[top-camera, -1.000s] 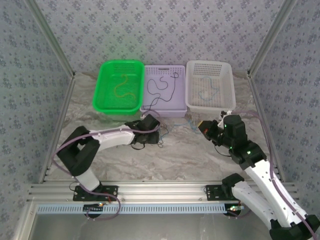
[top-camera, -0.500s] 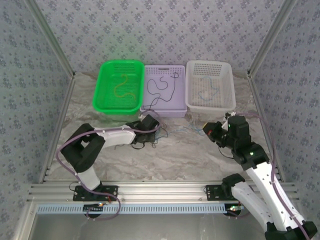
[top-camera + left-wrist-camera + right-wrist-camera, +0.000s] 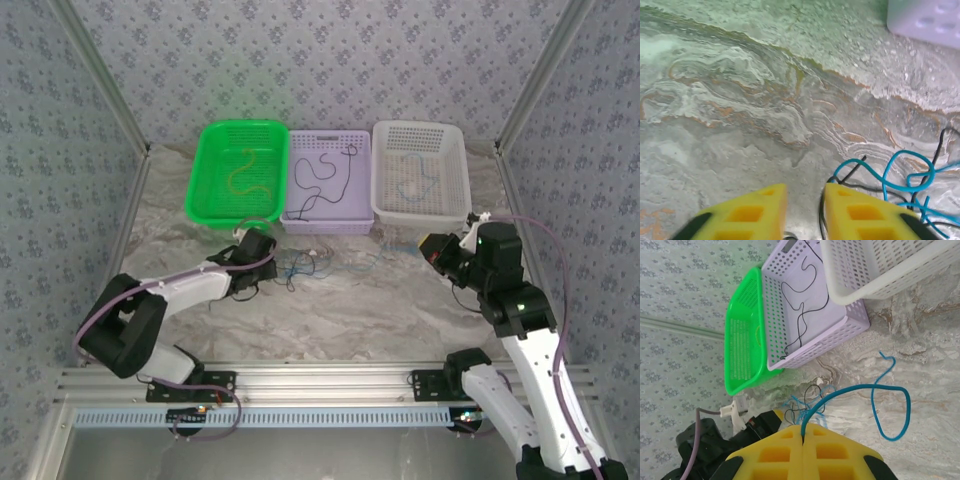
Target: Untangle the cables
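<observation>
**Entry: cable-sorting table, both arms engaged**

**Baskets.** A row at upper centre of the overhead view.
- The green basket (image 3: 197, 185) holds a yellow-olive cable (image 3: 243, 172).
- The purple basket (image 3: 325, 226) holds a black cable (image 3: 322, 172).
- The white basket (image 3: 420, 212) holds a bluish cable (image 3: 412, 185).
- Judged: one colour goes to each basket, so every freed wire has its place.

**Tangle** (image 3: 300, 263). Thin blue and black strands are knotted on the marbled table (image 3: 380, 310). It lies just below the purple basket, between the two grippers.

**Right gripper** (image 3: 802, 426).
- The yellow fingers are pressed flat together, with a blue cable (image 3: 860, 386) clamped in the seam.
- The cable leaves the tips and loops toward the right of the wrist frame, and its free end lies on the table.
- Whether it reaches back into the tangle cannot be told.
- Overhead, this gripper sits at right centre, well apart from the knot.
- Judged: it is held off to that side so that a pull draws blue clear of the rest.

**Left gripper** (image 3: 805, 187).
- The fingers are drawn nearly together, with a narrow gap at the tips.
- A black strand (image 3: 832, 179) runs down into that gap along the right-hand finger.
- The strand appears loose, not pinched, though the rest of it falls below the frame's lower edge.
- The tangle's blue loops lie near, at the lower right of the frame, outside the jaws.
- Judged: it is meant to anchor the black side so the knot does not drag after the opposite pull.
</observation>
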Robot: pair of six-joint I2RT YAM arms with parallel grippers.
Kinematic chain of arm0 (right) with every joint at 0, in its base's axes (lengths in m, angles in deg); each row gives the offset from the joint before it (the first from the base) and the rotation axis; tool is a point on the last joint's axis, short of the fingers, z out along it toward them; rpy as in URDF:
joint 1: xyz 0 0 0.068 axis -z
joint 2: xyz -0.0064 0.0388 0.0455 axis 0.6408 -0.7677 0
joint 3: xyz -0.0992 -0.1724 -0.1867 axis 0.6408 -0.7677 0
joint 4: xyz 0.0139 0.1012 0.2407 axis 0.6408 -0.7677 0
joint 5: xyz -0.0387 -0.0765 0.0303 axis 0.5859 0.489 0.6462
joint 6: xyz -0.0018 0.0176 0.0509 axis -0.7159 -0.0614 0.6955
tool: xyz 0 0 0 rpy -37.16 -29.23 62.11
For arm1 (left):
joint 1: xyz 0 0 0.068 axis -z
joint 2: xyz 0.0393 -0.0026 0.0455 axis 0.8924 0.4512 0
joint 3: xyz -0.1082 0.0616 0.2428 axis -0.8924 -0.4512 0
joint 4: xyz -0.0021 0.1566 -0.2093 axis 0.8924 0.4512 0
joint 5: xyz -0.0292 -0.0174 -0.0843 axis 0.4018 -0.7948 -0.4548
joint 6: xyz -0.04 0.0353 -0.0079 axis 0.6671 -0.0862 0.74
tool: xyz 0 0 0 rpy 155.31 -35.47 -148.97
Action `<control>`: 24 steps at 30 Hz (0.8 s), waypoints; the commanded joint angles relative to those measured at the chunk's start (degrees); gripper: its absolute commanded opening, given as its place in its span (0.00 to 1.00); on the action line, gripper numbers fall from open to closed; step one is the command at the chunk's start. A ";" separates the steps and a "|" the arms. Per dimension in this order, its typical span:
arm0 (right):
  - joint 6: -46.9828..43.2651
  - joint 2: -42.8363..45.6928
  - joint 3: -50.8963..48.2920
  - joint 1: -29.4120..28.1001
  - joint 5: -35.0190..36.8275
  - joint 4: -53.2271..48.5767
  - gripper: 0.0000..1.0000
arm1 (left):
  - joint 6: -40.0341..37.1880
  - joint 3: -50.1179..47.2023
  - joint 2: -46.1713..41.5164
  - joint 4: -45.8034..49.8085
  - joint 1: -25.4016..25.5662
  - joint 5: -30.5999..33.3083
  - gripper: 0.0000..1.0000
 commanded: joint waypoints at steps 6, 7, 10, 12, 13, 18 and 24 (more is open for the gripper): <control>-3.14 -0.39 4.83 0.47 -0.66 -2.24 0.00 | -0.31 -1.92 1.08 -3.16 -1.91 -4.56 0.00; -3.25 -0.66 5.52 0.43 -0.82 -2.11 0.00 | -0.24 -1.92 0.73 -3.36 -1.91 -5.21 0.00; -3.32 -1.62 6.40 0.42 -2.05 -1.87 0.00 | -0.07 -1.93 -3.08 -2.69 -0.17 -5.74 0.18; -3.62 -2.04 6.32 0.45 -2.24 -2.05 0.00 | -0.86 -0.88 -5.98 -0.49 2.05 -4.01 0.32; -3.79 -2.15 6.24 0.41 -2.24 -2.10 0.00 | -1.69 -0.29 -6.85 0.60 3.23 -3.81 0.37; -3.90 -2.78 5.44 0.45 -3.10 -1.40 0.00 | -5.17 2.06 -5.31 4.05 4.01 -5.83 0.56; -4.13 -2.88 5.79 0.41 -3.47 -1.70 0.00 | -7.47 6.18 3.47 2.50 3.70 -7.26 0.53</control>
